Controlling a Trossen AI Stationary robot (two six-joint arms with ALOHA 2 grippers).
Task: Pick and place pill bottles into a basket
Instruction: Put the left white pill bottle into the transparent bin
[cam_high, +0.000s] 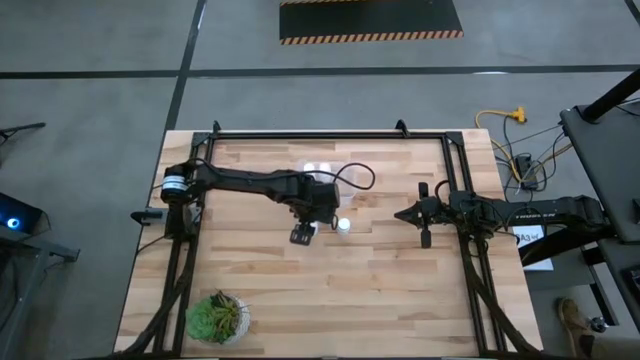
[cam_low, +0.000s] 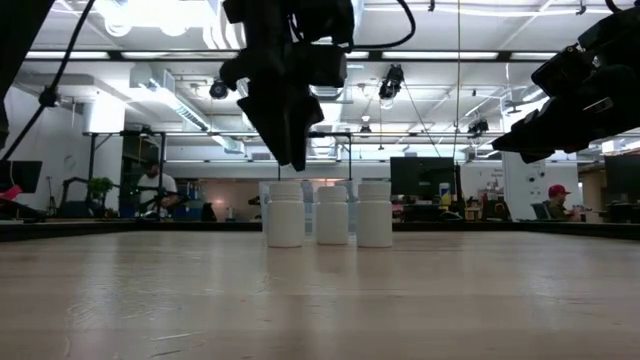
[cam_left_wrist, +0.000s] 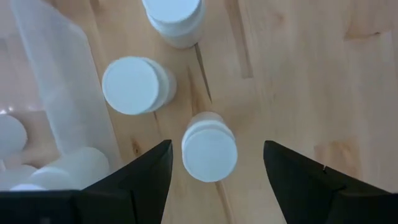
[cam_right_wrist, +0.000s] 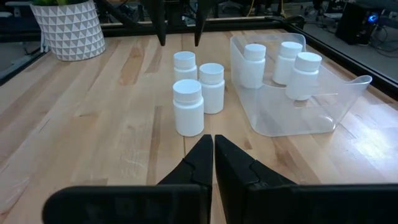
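Above three pill bottles (cam_right_wrist: 200, 90) on the bench (cam_right_wrist: 93, 137), left end effector (cam_left_wrist: 211, 171) hangs open, empty — basket (cam_right_wrist: 348, 93) w/ three more beside; right end effector (cam_right_wrist: 213, 155) closed, empty.

Very little can be read. The right arm (cam_high: 540, 211) carries pale lettering along its dark upper link in the high view, too small to make out. Just beside it, a white paper tag (cam_high: 528, 238) at the table's right edge bears dark characters (they look like "A3", though this is uncertain). The 6 pill bottles (cam_right_wrist: 188, 107) show no legible labels in any view.
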